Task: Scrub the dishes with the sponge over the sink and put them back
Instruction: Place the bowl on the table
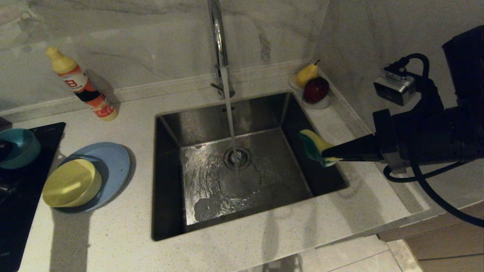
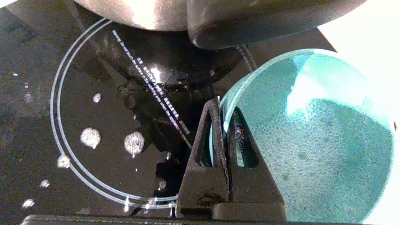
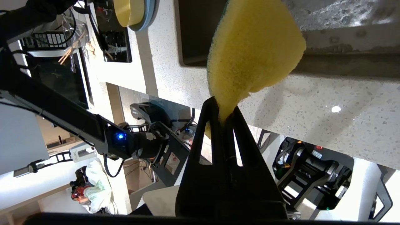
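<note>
Right gripper [image 1: 332, 153]: at the right edge of the sink, fingers clamped tight on the sponge, arm reaching in level from the right.
Sponge [image 1: 317, 147]: yellow pad with a green face, pinched at one end and squashed; it hangs over the sink's right wall, above the basin.
Sink [image 1: 170, 181]: square steel basin set in the pale speckled counter; water lies across its floor around the round drain strainer [image 1: 237, 158].
Tap [image 1: 218, 34]: tall chrome spout at the far side, with a thin stream of water falling onto the strainer.
Left gripper [image 2: 222, 115]: at the far left over the black cooktop [image 1: 22, 196], fingers closed on the rim of the teal bowl, one finger inside the wall and one outside.
Teal bowl [image 1: 19, 147]: upright, at the left edge of the head view, on the cooktop side.
Light-blue plate [image 1: 113, 166]: flat on the counter left of the sink.
Yellow bowl [image 1: 72, 183]: upright on the plate's near-left part.
Detergent bottle [image 1: 81, 85]: standing near the far wall, left of the tap.
Fruit dish [image 1: 319, 104]: far right corner, holding a pear [image 1: 306, 73] and a red apple [image 1: 315, 90].
</note>
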Tool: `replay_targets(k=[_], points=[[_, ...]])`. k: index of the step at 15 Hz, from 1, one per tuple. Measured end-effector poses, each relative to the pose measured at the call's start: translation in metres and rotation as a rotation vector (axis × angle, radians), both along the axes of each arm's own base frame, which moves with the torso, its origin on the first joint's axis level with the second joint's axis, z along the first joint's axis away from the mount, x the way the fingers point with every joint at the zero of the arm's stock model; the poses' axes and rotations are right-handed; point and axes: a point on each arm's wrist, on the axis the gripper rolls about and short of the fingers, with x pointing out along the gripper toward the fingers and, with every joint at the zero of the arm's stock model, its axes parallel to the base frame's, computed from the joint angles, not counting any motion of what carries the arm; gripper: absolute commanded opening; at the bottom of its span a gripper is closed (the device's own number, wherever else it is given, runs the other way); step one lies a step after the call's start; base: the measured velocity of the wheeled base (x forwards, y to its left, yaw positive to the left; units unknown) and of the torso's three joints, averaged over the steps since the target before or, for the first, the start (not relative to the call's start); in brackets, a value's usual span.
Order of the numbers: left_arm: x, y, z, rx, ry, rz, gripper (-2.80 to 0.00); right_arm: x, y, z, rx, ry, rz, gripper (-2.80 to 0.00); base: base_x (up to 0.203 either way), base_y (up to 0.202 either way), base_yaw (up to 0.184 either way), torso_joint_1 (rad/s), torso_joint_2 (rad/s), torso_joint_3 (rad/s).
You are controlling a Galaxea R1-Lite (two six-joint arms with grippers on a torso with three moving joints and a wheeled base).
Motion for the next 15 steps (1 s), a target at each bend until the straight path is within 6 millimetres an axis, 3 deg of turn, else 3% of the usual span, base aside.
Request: replay_targets(k=[7,8,9,13,15], points=[[0.015,0.011,-0.011,-0.014,0.020,-0.002,-2.80,0.002,0.000,-0.003,-0.006,0.010,-0.001,-2.80,0.000,0.000,0.000,0.000,0.00,0.000],[0.015,0.012,-0.011,-0.023,0.032,-0.002,-0.29,0.002,0.001,-0.005,-0.009,0.015,-0.001,-2.80,0.000,0.000,0.000,0.000,0.00,0.000],[0.015,0.012,-0.012,-0.033,0.045,-0.002,0.00,0.003,0.001,-0.006,-0.011,0.018,-0.001,-2.80,0.000,0.000,0.000,0.000,0.00,0.000],[0.014,0.012,-0.007,-0.048,0.020,0.009,0.00,0.005,0.002,-0.011,-0.002,0.006,0.002,-2.80,0.000,0.000,0.000,0.000,0.00,0.000],[0.011,0.009,0.006,-0.034,-0.011,0.012,0.00,0.005,0.002,-0.015,-0.002,0.008,0.004,-2.80,0.000,0.000,0.000,0.000,0.00,0.000]])
